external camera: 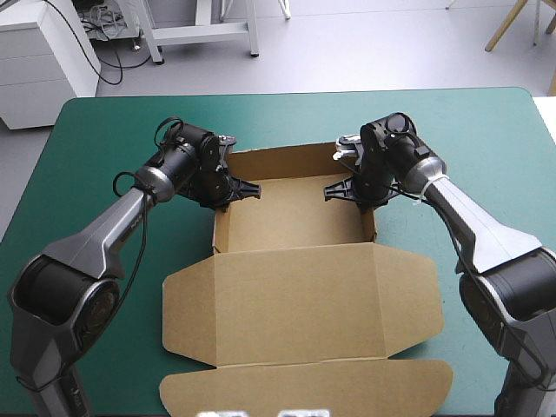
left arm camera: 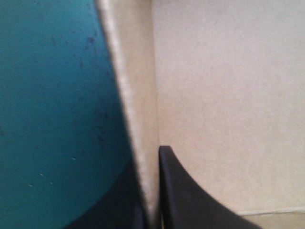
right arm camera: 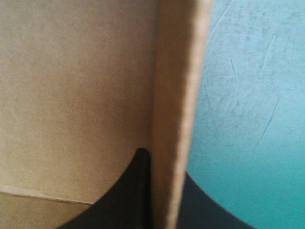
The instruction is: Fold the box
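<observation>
From above, the brown box (external camera: 295,295) lies in the middle of the table (external camera: 95,130), on its teal-green cover. Its far half stands as an open tray (external camera: 291,217) with walls raised. Its lid (external camera: 304,291) lies flat toward the near edge. The left gripper (external camera: 230,193) reaches in at the tray's left wall, close to the far corner. The right gripper (external camera: 360,193) meets the right wall on the opposite side. The two arms mirror each other across the tray.

At the left wrist, the left gripper (left arm camera: 151,210) is clamped narrowly on the upright left wall, the board pinched between its black fingers (left arm camera: 190,200). The box (left arm camera: 228,95) floor spreads on the inner side of the wall. The teal-green table (left arm camera: 47,95) lies on the outer side.

At the right wrist, the right gripper (right arm camera: 164,210) is likewise all but closed on the right wall. One of its fingers (right arm camera: 128,191) is inside the tray and the other is outside it. The box (right arm camera: 71,86) interior fills the inner side, and the table (right arm camera: 252,95) cover shows beyond the wall's raw edge.
</observation>
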